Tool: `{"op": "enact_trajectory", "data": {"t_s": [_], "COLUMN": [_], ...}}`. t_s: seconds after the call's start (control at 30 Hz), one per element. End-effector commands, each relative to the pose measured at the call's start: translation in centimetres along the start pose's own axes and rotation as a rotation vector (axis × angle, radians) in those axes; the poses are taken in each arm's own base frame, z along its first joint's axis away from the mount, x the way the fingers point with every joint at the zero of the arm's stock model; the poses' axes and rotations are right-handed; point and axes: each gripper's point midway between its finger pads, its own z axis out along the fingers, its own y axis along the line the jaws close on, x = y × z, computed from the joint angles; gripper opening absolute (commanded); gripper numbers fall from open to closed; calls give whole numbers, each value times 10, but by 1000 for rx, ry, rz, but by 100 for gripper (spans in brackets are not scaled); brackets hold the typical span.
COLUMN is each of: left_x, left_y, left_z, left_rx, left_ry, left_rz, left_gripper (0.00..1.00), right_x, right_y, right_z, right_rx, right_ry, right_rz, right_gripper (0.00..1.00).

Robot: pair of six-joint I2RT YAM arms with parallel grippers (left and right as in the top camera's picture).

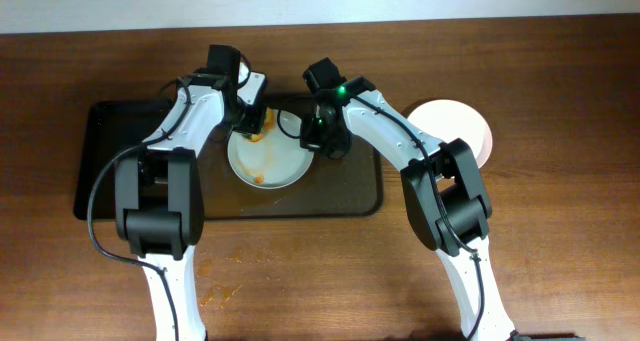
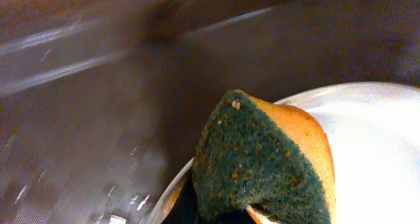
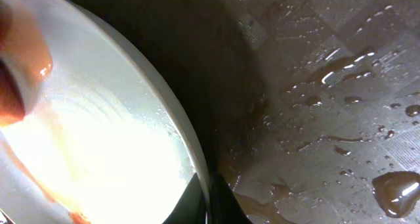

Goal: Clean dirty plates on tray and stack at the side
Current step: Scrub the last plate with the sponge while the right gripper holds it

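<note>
White round shallow plate smeared with orange sauce (image 1: 268, 163) lies on the large brown translucent rectangular tray (image 1: 110, 166), in the tray's right half, closer to the desk's far edge than to its near edge. Left pincer (image 1: 252, 121) sits over the plate's far rim, clenched on a yellow sponge with a green scouring face (image 2: 262, 165). The sponge touches the rim, green face toward the wrist camera. Right pincer (image 1: 322, 139) is at the plate's right rim. The wrist view shows dark fingers on either side of the rim, so it is grasping the plate. Orange streaks run across the plate's near part.

Both arms reach from the near edge toward the far edge, forearms angling inward so the wrists meet over the plate.

Tray floor is wet, with droplets and a brownish puddle (image 3: 394, 192) beside the plate. Second white round plate (image 1: 462, 123) rests on the brown wooden desk (image 1: 560, 271), just beyond the tray's right end toward the right edge, partly hidden by the right arm. Faint orange smears (image 1: 222, 293) mark the wood close to the near edge.
</note>
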Motion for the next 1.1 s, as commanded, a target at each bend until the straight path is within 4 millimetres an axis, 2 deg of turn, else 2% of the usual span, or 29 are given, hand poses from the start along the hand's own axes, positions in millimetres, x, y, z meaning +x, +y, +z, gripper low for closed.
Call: {"op": "enact_trajectory", "data": {"t_s": [0.0,0.13,0.17,0.23,0.3,0.37,0.53,0.63,0.67,0.73,0.77,0.83,1.0,1.07], "left_x": [82,133,139,141,129,118,79,59,54,49,52,64,111,123], "left_y": [35,5,-3,-30,-62,-71,-60,-44,-35,-3,15,32,21,12], "left_z": [35,15,11,7,3,4,24,35,38,44,44,40,25,21], "left_rx": [-191,-55,-11,167,398,463,411,318,265,65,-42,-156,-128,-84], "left_ry": [297,522,555,563,491,427,244,165,148,156,174,217,423,476], "left_rz": [-126,-157,-166,-100,-5,31,95,133,134,31,-29,-118,-138,-133], "left_gripper": [0,0,1,0,0,0,1,1,0,1,1,1,0,0], "right_x": [0,0,0,0,0,1,1,1,1,1,1,1,1,1], "right_y": [-6,-5,-5,-5,-5,-5,-5,-5,-5,-5,-5,-5,-5,-5], "right_z": [2,2,2,2,2,2,2,2,2,2,2,2,2,2], "right_rx": [20,20,19,19,19,17,17,17,17,17,17,17,17,17], "right_ry": [-1,-1,-1,-1,-1,1,1,1,1,1,1,1,1,1], "right_rz": [17,17,17,17,17,17,17,10,10,10,10,10,10,10], "right_gripper": [4,4,4,4,4,4,4,4,4,4,4,4,4,4]}}
